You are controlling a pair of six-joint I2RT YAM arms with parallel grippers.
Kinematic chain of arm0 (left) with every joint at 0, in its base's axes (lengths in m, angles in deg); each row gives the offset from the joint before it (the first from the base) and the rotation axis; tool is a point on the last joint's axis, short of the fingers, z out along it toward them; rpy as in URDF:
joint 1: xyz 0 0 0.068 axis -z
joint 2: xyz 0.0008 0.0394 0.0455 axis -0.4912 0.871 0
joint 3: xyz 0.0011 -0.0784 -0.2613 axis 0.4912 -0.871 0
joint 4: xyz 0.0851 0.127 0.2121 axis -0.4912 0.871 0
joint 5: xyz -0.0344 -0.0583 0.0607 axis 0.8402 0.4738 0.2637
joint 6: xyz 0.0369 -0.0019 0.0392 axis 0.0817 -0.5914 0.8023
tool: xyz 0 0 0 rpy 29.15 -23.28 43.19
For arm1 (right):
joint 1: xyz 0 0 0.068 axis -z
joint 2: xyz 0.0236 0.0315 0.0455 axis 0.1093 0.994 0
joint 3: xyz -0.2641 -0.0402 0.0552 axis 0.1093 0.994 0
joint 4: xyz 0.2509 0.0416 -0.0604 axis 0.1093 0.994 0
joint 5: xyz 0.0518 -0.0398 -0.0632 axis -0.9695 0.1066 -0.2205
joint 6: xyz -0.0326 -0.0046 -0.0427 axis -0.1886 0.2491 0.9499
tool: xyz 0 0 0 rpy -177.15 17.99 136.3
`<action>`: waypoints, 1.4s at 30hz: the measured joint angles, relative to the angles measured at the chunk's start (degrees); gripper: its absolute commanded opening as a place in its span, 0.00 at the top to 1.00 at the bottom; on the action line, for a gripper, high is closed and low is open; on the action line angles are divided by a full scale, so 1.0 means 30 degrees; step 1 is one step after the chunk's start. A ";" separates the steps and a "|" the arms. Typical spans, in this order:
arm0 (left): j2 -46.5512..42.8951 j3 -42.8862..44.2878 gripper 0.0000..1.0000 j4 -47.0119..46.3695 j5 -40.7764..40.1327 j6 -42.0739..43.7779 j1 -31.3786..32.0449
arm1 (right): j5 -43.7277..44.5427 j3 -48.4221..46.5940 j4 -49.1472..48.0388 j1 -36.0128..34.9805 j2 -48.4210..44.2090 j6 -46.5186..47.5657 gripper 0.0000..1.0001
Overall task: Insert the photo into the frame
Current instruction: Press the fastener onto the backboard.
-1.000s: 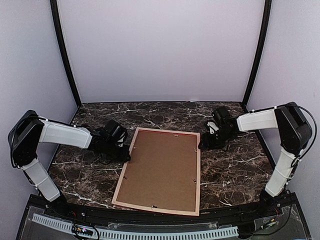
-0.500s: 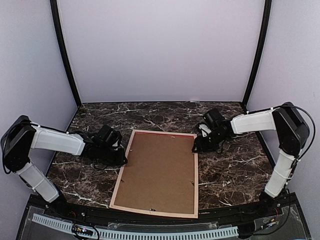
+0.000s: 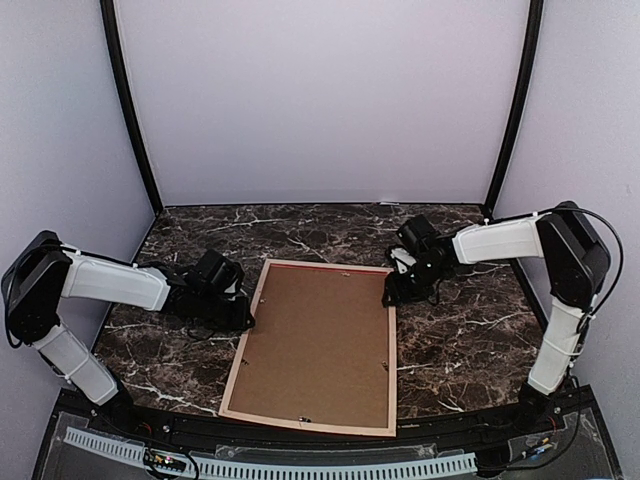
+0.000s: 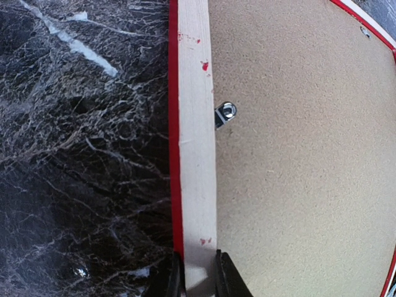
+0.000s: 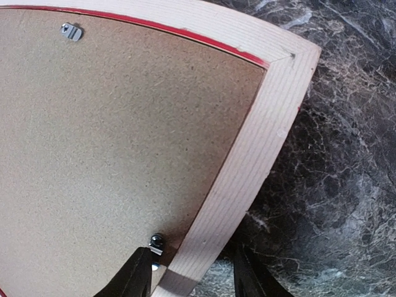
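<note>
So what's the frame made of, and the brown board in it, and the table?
The frame looks like pale bare wood, showing grain lines, with red paint on its edge. The brown board looks like pressed fibreboard: matte, speckly. The table looks like dark marble with white veins, maybe only printed.

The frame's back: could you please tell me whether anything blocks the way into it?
Yes. A brown backing board fills the back of the frame, held by small metal clips at its inner edge. The photo itself is not in view.
</note>
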 measured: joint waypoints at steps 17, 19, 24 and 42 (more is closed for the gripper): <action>0.0000 0.0007 1.00 0.0007 0.0087 0.0007 0.0000 | 0.0896 -0.1122 0.1195 -0.0211 0.0452 0.0612 0.76; 0.0000 0.0007 1.00 0.0015 0.0095 -0.0007 0.0000 | 0.0882 -0.1311 0.1260 -0.0211 0.0583 0.0597 0.75; 0.0000 0.0007 1.00 0.0015 0.0124 -0.0015 0.0000 | 0.0423 -0.1450 0.1290 -0.0197 0.0707 0.0714 0.66; 0.0000 0.0007 1.00 0.0015 0.0124 -0.0015 0.0000 | -0.0925 -0.1450 0.1115 0.0204 0.0794 0.1144 0.60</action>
